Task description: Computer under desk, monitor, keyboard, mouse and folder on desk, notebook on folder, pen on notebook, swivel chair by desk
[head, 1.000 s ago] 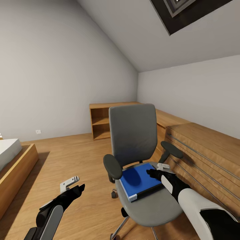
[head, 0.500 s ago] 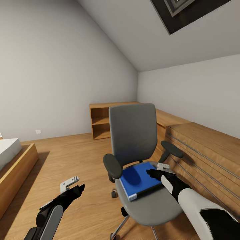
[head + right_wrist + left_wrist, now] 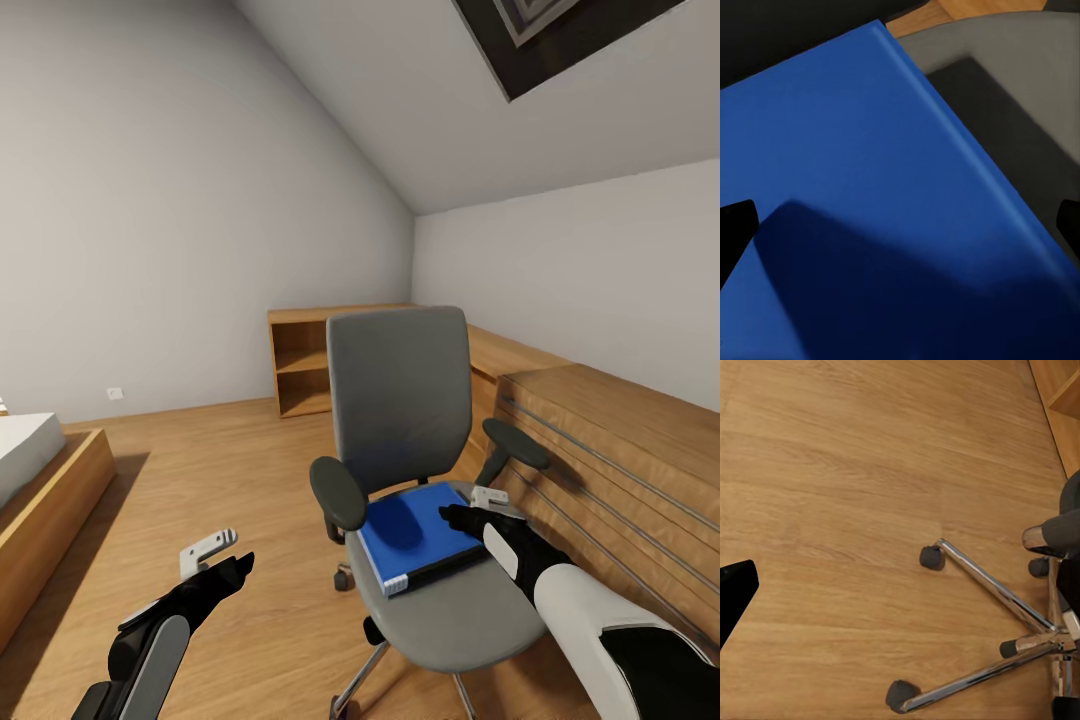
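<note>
The grey swivel chair stands in the middle of the room. A blue folder lies flat on its seat. My right gripper hovers at the folder's right edge, open. In the right wrist view the folder lies close under the gripper, whose two dark fingertips sit far apart. My left gripper hangs open over the floor to the left of the chair. One of its fingertips shows beside the chair's chrome wheeled base. The desk, monitor, keyboard, mouse, notebook and pen are out of view.
A long wooden cabinet runs along the right wall, close to the chair's right armrest. A low open wooden shelf stands at the back wall. A wood-framed bed is at the left. Wooden floor lies between the bed and the chair.
The chair and the folder on it have shifted very slightly. Both arms are nearly where they were.
</note>
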`<state>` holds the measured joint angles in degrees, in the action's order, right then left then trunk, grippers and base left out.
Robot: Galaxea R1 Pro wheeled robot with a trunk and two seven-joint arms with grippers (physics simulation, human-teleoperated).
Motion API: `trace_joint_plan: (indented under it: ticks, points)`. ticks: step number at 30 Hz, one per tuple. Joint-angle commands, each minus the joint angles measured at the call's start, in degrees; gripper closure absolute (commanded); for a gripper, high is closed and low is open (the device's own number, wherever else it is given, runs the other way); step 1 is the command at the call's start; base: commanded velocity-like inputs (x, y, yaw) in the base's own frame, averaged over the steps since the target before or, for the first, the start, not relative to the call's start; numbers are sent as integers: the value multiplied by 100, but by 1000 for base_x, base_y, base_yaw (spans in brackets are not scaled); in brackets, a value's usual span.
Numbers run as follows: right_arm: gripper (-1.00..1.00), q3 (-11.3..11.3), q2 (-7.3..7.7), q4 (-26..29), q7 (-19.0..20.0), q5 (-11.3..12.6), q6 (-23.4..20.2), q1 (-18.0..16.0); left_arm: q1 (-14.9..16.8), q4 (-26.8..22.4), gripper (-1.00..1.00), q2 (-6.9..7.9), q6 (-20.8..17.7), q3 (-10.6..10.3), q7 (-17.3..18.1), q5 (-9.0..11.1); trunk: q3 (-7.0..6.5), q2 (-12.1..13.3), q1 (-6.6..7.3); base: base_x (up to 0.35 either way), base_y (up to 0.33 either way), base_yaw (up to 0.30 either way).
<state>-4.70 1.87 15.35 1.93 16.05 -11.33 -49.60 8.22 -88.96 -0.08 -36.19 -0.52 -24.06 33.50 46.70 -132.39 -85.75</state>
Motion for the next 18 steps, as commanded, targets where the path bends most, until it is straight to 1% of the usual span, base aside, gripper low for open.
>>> trace_joint_plan:
  ticks: [1,15,18]
  points:
    - [-100,-51,6,-59,0,65,-25,3,4,-7,-100,0,-11,-3,-55,60,8,-2,0,0,0,0]
    - [-100,-49,6,-59,0,66,-19,3,4,7,-100,24,-2,-1,-40,58,8,-2,0,0,0,0]
    - [-100,-49,6,-59,0,70,-19,3,4,15,-100,25,4,-1,-38,59,8,-2,0,-90,0,0]
